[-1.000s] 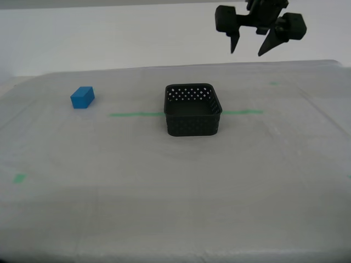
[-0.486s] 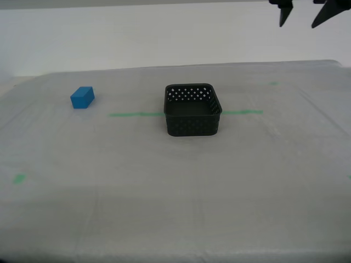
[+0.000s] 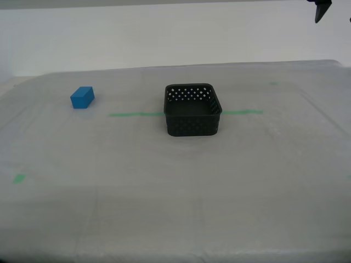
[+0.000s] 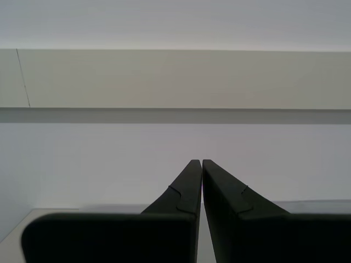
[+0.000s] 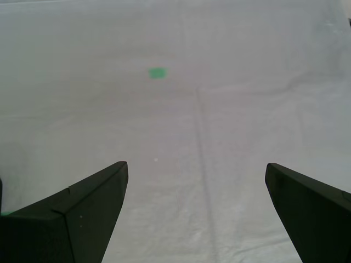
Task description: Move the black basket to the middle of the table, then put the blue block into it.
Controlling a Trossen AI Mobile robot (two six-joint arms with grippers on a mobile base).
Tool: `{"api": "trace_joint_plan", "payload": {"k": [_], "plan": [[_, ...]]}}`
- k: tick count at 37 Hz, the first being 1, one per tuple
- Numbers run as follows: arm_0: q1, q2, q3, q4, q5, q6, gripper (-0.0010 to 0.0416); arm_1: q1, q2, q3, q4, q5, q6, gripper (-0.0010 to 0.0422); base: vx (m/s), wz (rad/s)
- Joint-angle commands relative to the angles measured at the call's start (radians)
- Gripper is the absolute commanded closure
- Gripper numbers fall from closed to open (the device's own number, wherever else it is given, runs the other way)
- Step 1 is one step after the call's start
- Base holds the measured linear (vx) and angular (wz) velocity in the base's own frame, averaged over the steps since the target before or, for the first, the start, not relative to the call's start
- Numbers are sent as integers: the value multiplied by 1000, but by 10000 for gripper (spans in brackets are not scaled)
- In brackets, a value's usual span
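The black basket stands upright near the middle of the table, on the green tape line. The blue block lies alone toward the exterior view's left, well apart from the basket. My first gripper is open above bare table covering, with nothing between its fingers. My second gripper is shut on nothing and faces a pale wall. In the exterior view only a dark fingertip of an arm shows, at the top right edge, far above the basket.
A small green tape bit lies on the covering ahead of my first gripper. Other green bits sit at the exterior view's near left and far right. A white wall rises behind the table.
The arm with its fingers apart has risen and moved toward the exterior view's right, from up and to the right of the basket to almost out of frame. Basket and block have not moved.
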Motion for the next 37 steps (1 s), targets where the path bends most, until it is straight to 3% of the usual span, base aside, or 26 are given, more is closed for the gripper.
{"api": "trace_joint_plan", "payload": {"k": [1, 20, 37], "plan": [[-24, 0, 1, 0, -4, -18, 56, 0, 0, 0, 5, -1, -1, 412, 0, 0], [-64, 0, 1, 8, -4, -64, 55, 0, 0, 0, 6, -1, -1, 412, 0, 0], [-64, 0, 1, 8, -4, -63, 55, 0, 0, 0, 6, -1, -1, 412, 0, 0]]}}
